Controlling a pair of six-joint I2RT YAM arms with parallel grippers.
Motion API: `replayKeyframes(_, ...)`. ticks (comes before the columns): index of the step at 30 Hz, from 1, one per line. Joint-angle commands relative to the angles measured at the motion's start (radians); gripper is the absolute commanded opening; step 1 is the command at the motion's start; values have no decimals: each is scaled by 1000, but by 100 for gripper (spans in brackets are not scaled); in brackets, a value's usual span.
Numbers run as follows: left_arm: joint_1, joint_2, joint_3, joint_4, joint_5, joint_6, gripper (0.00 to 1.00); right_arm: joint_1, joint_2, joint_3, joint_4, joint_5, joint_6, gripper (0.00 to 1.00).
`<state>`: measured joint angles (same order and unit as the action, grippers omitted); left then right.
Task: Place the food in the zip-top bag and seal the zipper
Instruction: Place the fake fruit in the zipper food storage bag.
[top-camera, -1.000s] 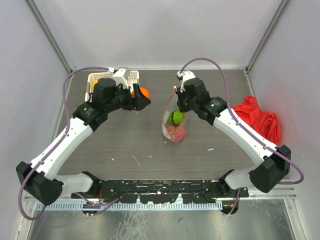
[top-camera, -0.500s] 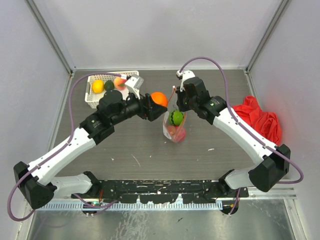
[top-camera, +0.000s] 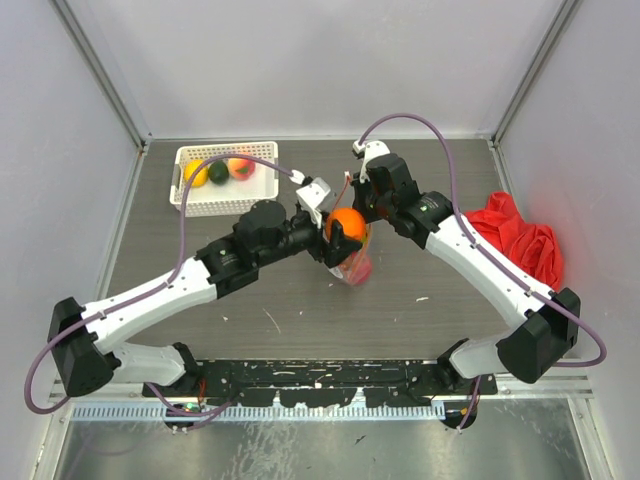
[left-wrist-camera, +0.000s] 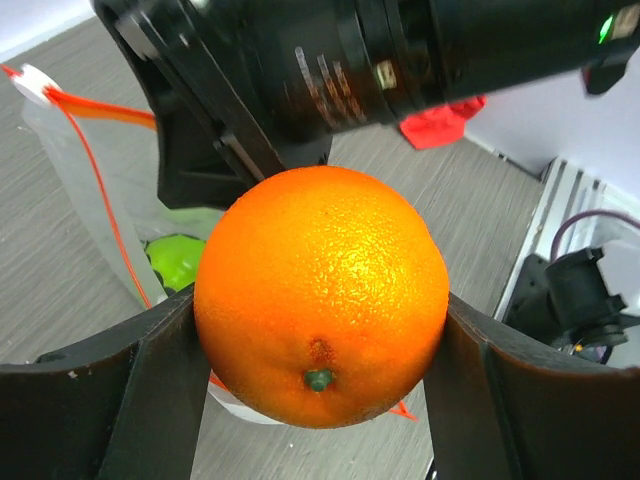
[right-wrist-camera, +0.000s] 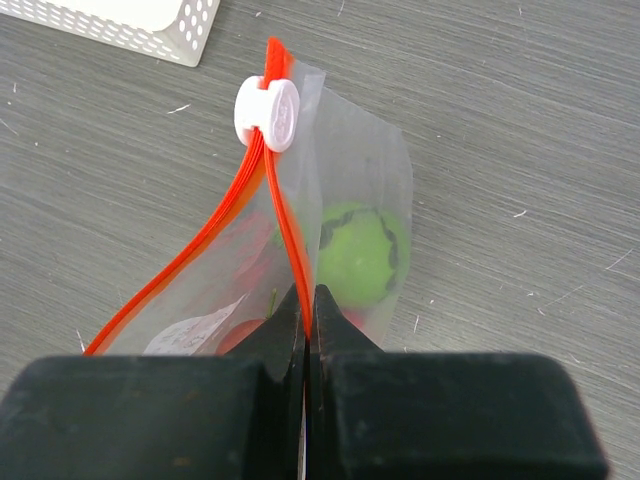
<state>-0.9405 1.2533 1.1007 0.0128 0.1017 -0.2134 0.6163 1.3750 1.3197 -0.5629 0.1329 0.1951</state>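
left pincer (left-wrist-camera: 320, 385) clamped on the orange fruit (left-wrist-camera: 320, 290), right over the mouth of the zip-top bag (right-wrist-camera: 365, 190) | right pincer (right-wrist-camera: 306, 312) pinched shut on the zipper (right-wrist-camera: 283, 225), holding that edge up | light green fruit (right-wrist-camera: 360, 252) sits inside the bag | yellow fruit (top-camera: 196, 173), dark green fruit (top-camera: 218, 171), peach fruit (top-camera: 240, 167) sit in the white basket (top-camera: 215, 208) at the bench's (top-camera: 250, 300) far-left corner

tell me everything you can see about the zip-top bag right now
The zip-top bag is a clear, thin plastic pouch with an orange-red zipper along its top edge and a white slider at one end. It stands mouth up on the grey table, with its zipper lips parted. The right gripper pinches one lip. Inside lie a light green fruit and something red. The orange in the left gripper hovers over its mouth.
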Motion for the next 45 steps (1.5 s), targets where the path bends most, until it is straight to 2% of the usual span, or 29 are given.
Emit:
replayKeyframes(1, -20, 7, -32, 90, -79, 108, 50, 5, -14, 49, 21, -7, 15, 1)
replayKeyframes(6, -27, 61, -36, 47, -123, 117, 50, 5, -15, 48, 20, -8, 15, 1)
replayKeyframes(12, -29, 104, -12, -13, -266, 107, 51, 5, -10, 54, 20, -23, 17, 1)
replayKeyframes(20, -30, 139, 35, -56, -392, 45, 61, 5, -13, 55, 21, -41, 23, 1)
replayKeyframes(25, -30, 133, 43, -59, -373, 19, 77, 5, -14, 50, 22, -44, 24, 1)
replayKeyframes(29, -29, 132, 45, -60, -361, -5, 84, 5, -14, 45, 26, -51, 28, 0)
replayKeyframes(42, -30, 124, 84, -127, -396, -35, 87, 5, -23, 40, 31, -70, 35, 1)
replayKeyframes(45, -29, 79, 95, -162, -378, -51, 91, 5, -24, 43, 32, -70, 35, 1)
